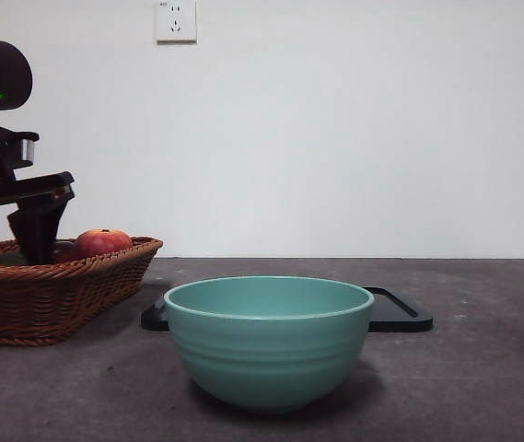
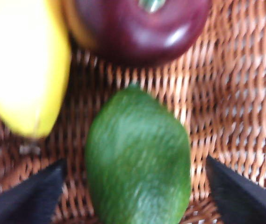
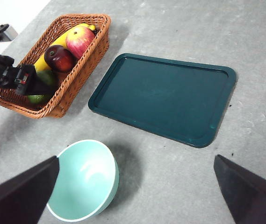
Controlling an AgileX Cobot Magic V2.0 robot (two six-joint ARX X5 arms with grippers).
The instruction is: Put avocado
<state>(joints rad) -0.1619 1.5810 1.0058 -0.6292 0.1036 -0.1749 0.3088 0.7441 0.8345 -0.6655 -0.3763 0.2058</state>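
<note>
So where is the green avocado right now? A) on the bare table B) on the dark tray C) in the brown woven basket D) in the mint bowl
C: the dull green oval avocado lies on the brown woven wicker basket, between the left gripper's open black fingers.

Soft, even room light. The left wrist view is blurred, the avocado smeared. The bowl casts a faint shadow toward six o'clock in the front view.

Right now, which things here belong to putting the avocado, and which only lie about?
Job: dull green oval avocado; left hand, open around it; brown wicker basket holding it.
Lying about: yellow banana, dark maroon round fruit, red-orange round fruit, mint bowl, dark green tray.
</note>
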